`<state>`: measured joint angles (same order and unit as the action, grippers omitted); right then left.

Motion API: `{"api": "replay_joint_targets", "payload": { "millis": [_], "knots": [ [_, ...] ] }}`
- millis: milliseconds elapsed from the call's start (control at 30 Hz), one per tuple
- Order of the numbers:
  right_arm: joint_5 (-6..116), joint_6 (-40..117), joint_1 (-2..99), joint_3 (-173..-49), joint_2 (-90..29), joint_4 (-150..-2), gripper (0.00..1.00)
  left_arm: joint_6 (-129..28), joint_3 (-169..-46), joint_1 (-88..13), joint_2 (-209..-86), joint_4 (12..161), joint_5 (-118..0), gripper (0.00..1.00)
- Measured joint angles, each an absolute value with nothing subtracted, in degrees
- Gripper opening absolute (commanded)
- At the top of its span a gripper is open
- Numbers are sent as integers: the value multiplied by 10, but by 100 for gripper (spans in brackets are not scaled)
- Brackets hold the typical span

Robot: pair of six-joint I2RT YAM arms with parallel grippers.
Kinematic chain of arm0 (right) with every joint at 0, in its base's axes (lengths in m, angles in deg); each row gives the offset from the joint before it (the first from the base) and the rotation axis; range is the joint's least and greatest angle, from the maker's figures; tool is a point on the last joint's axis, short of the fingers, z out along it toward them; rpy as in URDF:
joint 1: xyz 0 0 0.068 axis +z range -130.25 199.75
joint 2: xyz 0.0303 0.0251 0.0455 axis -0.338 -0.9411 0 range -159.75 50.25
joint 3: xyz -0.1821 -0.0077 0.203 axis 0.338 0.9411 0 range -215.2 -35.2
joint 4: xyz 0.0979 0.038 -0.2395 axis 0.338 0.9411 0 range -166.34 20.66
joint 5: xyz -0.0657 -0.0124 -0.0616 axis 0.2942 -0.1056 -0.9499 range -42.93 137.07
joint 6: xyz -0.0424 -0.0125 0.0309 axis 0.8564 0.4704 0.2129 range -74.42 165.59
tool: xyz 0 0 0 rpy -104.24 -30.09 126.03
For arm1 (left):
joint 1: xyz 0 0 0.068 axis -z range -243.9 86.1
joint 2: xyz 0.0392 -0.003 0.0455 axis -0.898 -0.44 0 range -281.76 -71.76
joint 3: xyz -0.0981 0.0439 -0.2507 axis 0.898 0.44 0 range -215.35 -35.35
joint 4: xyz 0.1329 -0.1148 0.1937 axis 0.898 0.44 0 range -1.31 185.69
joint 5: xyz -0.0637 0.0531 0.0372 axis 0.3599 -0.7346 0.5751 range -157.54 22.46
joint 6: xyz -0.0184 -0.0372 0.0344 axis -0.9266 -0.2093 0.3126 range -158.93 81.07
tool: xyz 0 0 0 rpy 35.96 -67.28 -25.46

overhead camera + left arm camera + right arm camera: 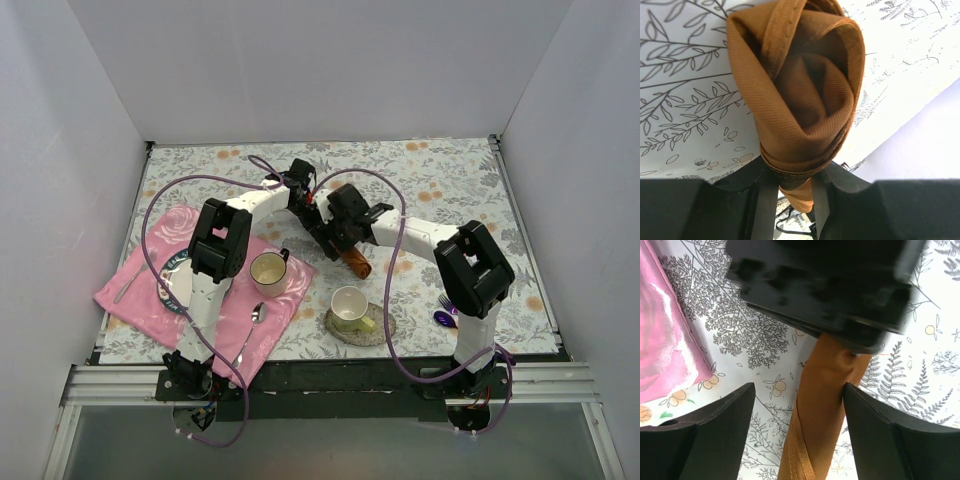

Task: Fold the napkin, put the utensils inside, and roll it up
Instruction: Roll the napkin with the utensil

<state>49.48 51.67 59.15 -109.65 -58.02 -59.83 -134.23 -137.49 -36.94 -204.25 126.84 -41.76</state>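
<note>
On the floral table (450,190) the napkin (355,263) is seen rolled into a tube near the centre; one end is pinched in the left gripper (792,176); the right gripper (797,390) is spread wide astride the roll, holding nothing; the utensils (444,312) are seen lying by the right base, so unrolling and tucking them in appears called for.

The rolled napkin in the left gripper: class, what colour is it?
The napkin is plain golden-brown, rust-orange; the left wrist view shows it best.
</note>
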Motion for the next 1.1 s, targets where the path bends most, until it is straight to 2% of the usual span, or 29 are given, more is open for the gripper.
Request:
{"api": "replay_joint_targets", "payload": {
  "millis": [233,367,467,567,633,733,1100],
  "knots": [
    [377,559,628,-1097,-605,-608,77,-1350,-1375,-372,-2044,1267,-409,27],
    [339,571,630,-1104,-618,-616,72,-1354,-1374,-372,-2045,1264,-404,27],
    [325,576,630,-1111,-627,-625,59,-1354,-1375,-372,-2045,1263,-401,32],
    [325,577,630,-1112,-630,-629,45,-1356,-1375,-375,-2046,1260,-398,48],
    [340,574,628,-1112,-631,-629,40,-1356,-1376,-377,-2046,1257,-394,56],
    [384,558,613,-1112,-632,-630,38,-1351,-1392,-378,-2046,1266,-397,64],
    [602,477,509,-1093,-628,-663,34,-1330,-1408,-393,-2044,1282,-419,69]
  ]
}}
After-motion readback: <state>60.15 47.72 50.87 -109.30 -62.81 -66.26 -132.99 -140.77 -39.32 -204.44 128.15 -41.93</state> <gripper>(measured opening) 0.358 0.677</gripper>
